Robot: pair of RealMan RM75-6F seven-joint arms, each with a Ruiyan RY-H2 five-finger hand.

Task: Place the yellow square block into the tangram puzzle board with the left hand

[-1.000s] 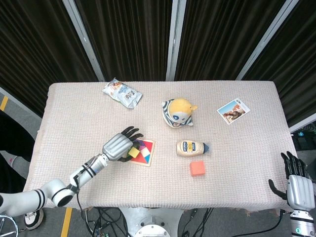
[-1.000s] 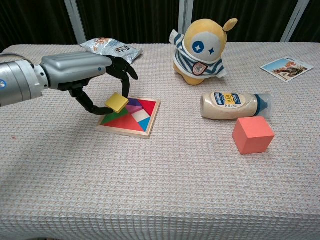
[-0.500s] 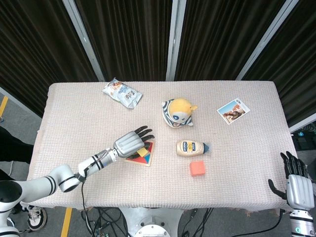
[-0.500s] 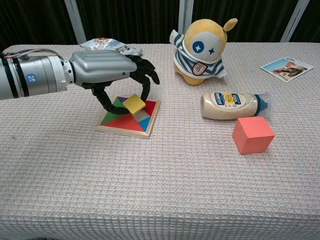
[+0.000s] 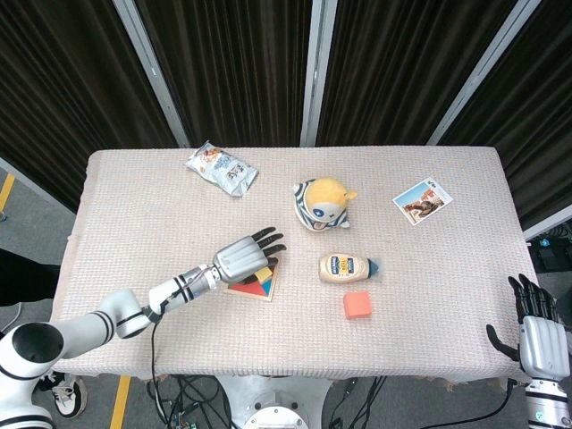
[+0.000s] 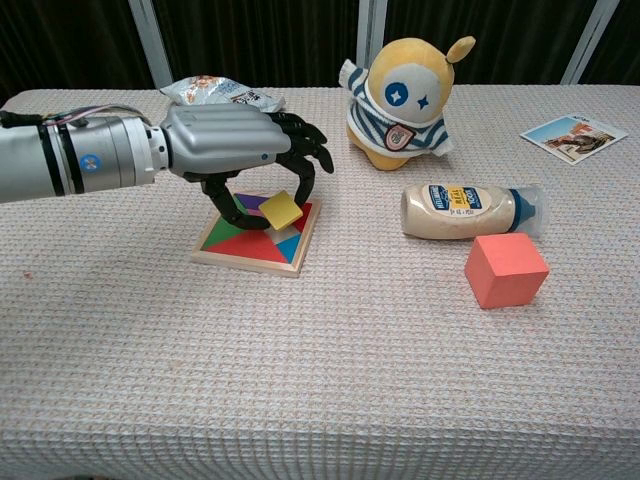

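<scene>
Over the last second the left hand [image 6: 245, 150] has carried the block [image 6: 282, 210] from the board's [image 6: 240, 250] left side across to its far-right part, and it now pinches the block tilted just above the pieces there. The block looks nearly over its slot, so lowering and levelling it should come next. The right hand [image 5: 539, 340] hangs empty, fingers spread, off the counter's [image 5: 429, 295] edge.
</scene>
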